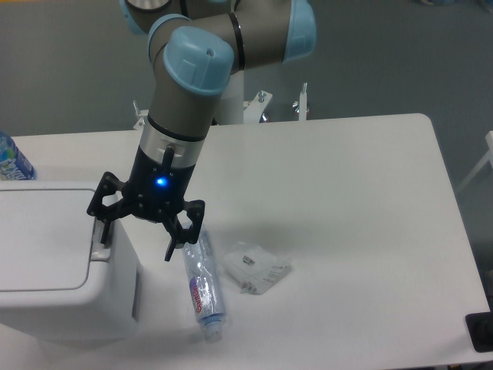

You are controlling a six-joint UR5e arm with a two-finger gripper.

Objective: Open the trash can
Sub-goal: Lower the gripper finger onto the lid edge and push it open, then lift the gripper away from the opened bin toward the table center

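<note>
The claw (pixel 135 237), jaws spread wide, hangs over the right edge of the large boxy white plastic trash can (pixel 65 262) at eight o'clock on the white bench (pixel 347 200), one finger at its grey push tab (pixel 100 248), likely to press it. A clear plastic bottle (pixel 205 285) lies just beside the can.

- the trash can (pixel 54 262) sits at the left edge of the white table (pixel 347 193), its flat lid closed.
- the gripper (pixel 135 243) hangs at the can's right end with its fingers spread wide; one finger (pixel 101 231) is down at the grey push tab (pixel 100 248), the other (pixel 176 243) is off the can's side above the table.
- a blue light glows on the gripper's body.
- a clear plastic bottle (pixel 204 287) lies on the table just beside the can.
- a crumpled clear wrapper (pixel 256 268) lies near the bottle.
- part of another bottle (pixel 11 160) shows at the far left.
</note>
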